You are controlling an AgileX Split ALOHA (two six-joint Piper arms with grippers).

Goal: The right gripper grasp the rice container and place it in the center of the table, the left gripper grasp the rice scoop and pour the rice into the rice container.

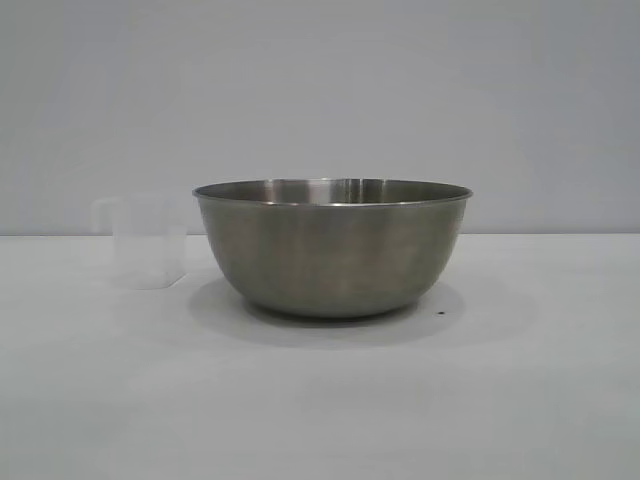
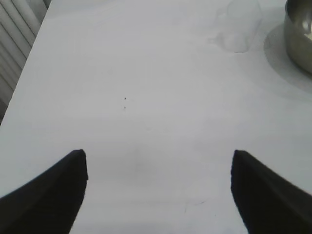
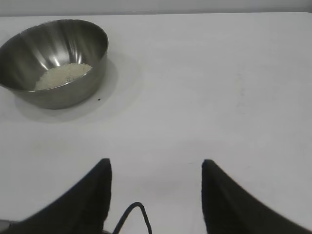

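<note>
The steel rice container (image 1: 332,250) stands upright at the middle of the white table (image 1: 320,400). In the right wrist view it (image 3: 29,53) holds a patch of white rice (image 3: 63,75) on its bottom. The clear rice scoop (image 1: 148,245) stands upright just left of it, apart from it, and looks empty; it shows faintly in the left wrist view (image 2: 239,27), next to the container's edge (image 2: 300,36). My left gripper (image 2: 159,158) is open and empty over bare table, well short of the scoop. My right gripper (image 3: 156,165) is open and empty, away from the container. Neither gripper shows in the exterior view.
A small dark speck (image 1: 441,314) lies on the table by the container's right side. White slats (image 2: 14,34) run along the table's edge in the left wrist view. A thin black cable (image 3: 134,217) loops between my right gripper's fingers.
</note>
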